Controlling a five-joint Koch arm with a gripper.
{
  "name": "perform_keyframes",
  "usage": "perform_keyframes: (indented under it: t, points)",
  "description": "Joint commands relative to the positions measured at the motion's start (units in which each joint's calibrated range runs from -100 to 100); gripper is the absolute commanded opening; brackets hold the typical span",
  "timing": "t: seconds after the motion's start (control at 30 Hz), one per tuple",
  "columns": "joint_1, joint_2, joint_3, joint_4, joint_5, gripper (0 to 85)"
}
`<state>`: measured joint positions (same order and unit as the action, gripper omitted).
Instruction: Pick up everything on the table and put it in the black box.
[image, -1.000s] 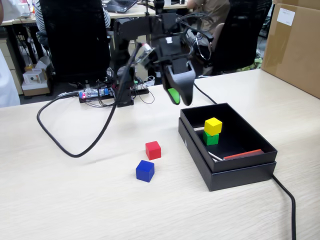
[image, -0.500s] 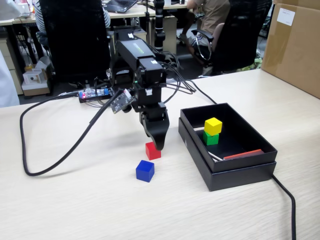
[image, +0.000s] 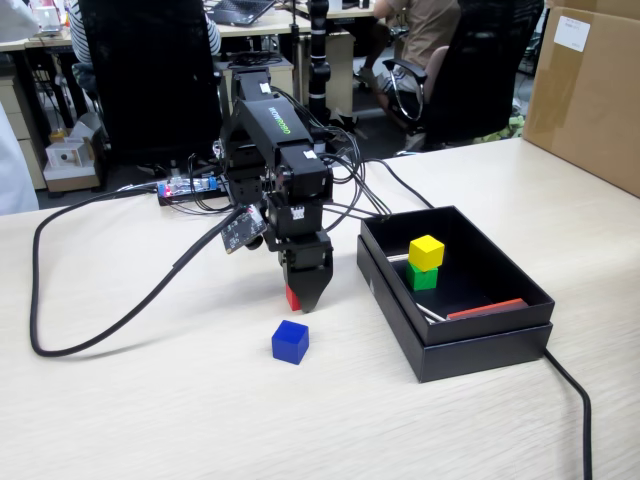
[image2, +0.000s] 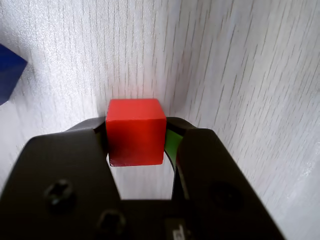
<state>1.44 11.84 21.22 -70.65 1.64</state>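
Your arm's green lettering too small to read, gripper jaws clamped on the red cube mid-frame on the bench, blue cube just below, yellow cube atop green cube in the black box at right

A small black hobby arm built from blocky motor housings.

One upper link carries pale lettering, too small to read. Thin black wires loop out of its joints, and a thick black cable trails off its base across the desk. A small circuit board hangs at the wrist. The gripper has matte black fingers with cross-head screws; one inner face is lined in green.
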Motion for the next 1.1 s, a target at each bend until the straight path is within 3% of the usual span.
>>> perform_keyframes:
  t: [0.0,0.13,0.37,0.77,0.83,0.87,0.97,1.07]
  points:
    - [0.73,-13.16,3.07,-0.14,0.24,11.4]
    - [8.45,-30.26,6.7,-0.14,0.63,11.4]
    - [14.9,-24.29,10.87,-0.66,4.1,11.6]
    - [14.65,-9.38,10.96,-0.66,6.3,12.6]
    - [14.6,-9.15,10.15,-0.66,6.3,18.4]
    - [14.55,-9.49,8.79,-0.84,6.3,26.5]
    - [14.46,-11.21,8.33,-0.84,6.45,28.1]
    - [14.41,-14.08,7.88,-0.84,6.5,35.1]
